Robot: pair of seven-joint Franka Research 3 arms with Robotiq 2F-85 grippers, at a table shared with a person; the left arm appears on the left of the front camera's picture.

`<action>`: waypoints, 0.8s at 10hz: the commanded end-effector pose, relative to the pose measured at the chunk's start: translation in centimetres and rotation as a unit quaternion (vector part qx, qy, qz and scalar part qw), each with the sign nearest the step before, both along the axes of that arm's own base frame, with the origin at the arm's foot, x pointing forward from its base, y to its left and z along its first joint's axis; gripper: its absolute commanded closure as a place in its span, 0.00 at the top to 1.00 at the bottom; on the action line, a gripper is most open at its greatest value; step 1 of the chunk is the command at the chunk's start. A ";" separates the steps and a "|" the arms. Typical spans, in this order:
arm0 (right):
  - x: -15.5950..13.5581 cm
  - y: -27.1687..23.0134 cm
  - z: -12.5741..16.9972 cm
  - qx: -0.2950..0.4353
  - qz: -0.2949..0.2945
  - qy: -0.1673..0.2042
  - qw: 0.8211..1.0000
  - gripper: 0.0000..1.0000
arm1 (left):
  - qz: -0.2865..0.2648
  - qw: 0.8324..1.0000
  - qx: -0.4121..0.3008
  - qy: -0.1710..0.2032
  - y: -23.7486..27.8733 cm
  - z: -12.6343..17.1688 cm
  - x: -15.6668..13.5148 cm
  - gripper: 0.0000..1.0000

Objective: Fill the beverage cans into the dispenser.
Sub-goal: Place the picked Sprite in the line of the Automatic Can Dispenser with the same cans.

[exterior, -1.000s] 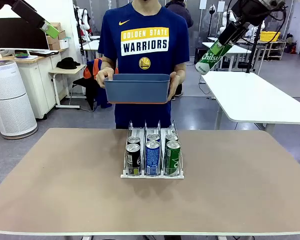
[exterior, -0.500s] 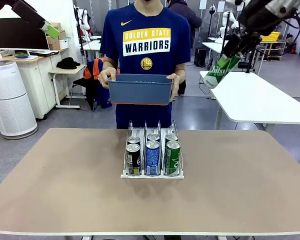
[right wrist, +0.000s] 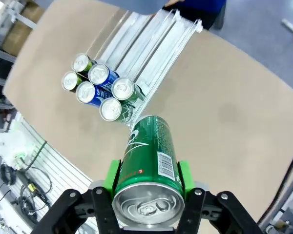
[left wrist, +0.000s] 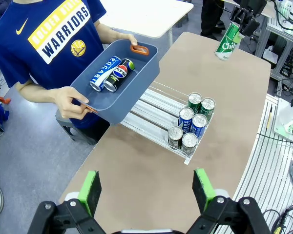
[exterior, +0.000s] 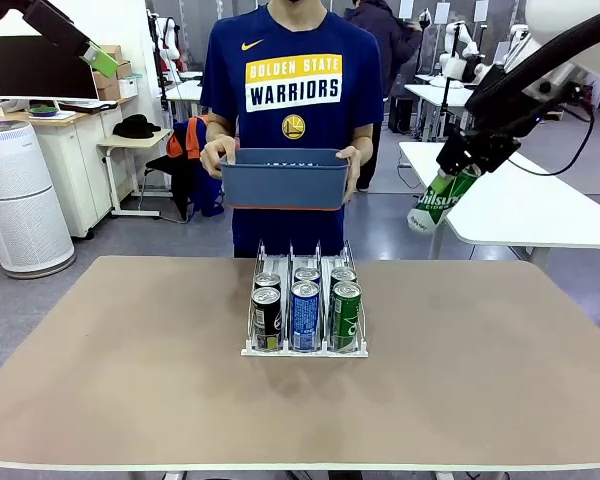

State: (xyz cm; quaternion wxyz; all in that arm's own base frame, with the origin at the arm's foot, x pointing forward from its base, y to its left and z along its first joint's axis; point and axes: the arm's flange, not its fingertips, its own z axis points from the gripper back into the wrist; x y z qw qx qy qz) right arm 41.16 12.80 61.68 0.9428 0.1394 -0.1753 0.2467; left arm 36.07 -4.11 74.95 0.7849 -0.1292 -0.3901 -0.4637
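Fingers of the right gripper are clenched on a green can. One green pad sits on each side of its body just below the silver top, which faces the wrist camera at the bottom of the frame. In the front view that gripper hangs at the upper right, beyond the far right part of the table, and the can tilts with its lower end toward the lower left. The left gripper is spread wide with nothing between its pads; in the front view it sits in the upper left corner. The dispenser stands mid-table, well apart from the held can, with six cans packed in two rows at its near end. Behind it a person holds a blue-grey tub, where a blue can and a black can lie side by side.
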 end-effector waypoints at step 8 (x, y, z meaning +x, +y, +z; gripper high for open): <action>-2.3 3.0 -1.9 0.012 -0.064 0.045 0.997 0.58 | 0.000 1.000 0.000 0.001 0.1 -0.1 0.0 1.00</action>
